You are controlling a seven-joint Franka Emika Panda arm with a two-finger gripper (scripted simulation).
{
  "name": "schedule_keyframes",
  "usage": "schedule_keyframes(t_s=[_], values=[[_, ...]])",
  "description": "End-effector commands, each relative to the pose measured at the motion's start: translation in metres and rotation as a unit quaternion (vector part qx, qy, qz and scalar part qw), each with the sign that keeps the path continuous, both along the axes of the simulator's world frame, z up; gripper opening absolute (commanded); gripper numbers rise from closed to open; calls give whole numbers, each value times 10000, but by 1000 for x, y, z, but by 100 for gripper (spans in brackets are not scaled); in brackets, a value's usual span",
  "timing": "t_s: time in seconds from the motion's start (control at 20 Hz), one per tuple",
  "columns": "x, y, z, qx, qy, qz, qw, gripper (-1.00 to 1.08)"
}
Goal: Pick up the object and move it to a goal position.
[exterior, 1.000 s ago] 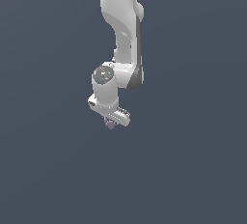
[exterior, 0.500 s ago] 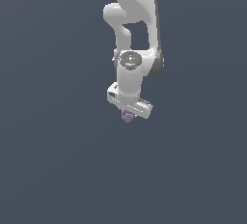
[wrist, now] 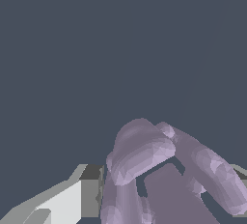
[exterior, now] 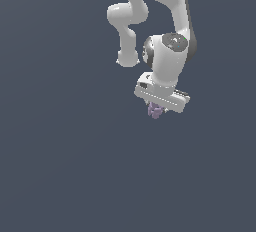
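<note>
Fingers (exterior: 156, 110) are clamped on the object (exterior: 155, 111), a tiny lumpy pale purple thing poking out right below the white hand. In the wrist view the object (wrist: 154, 170) sits right between them, one finger (wrist: 72, 201) showing beside it, its lobes splaying outward so no clear long axis. No goal marker visible, no worktop edge either, just flat grey. No labels or writing anywhere.

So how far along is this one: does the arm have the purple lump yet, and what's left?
Done: the pickup. The purple lump hangs under the tool in the exterior view, and in the wrist view it sits between the fingers. In hand: carrying it, with nothing but plain grey background around it. Left: reaching the goal and letting go. No goal marker shows in either view, so the remaining distance can't be judged.
</note>
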State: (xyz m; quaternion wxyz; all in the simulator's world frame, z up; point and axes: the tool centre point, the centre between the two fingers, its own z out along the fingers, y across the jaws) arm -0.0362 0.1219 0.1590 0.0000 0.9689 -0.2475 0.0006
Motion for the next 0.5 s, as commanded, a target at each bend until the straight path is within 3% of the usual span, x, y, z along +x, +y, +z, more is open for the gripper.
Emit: schedule_keyframes(t_s=[0.0, 0.45], values=[[-2, 17, 9, -3, 3, -10, 10000, -100], [-3, 44, 23, 1, 6, -10, 10000, -100]])
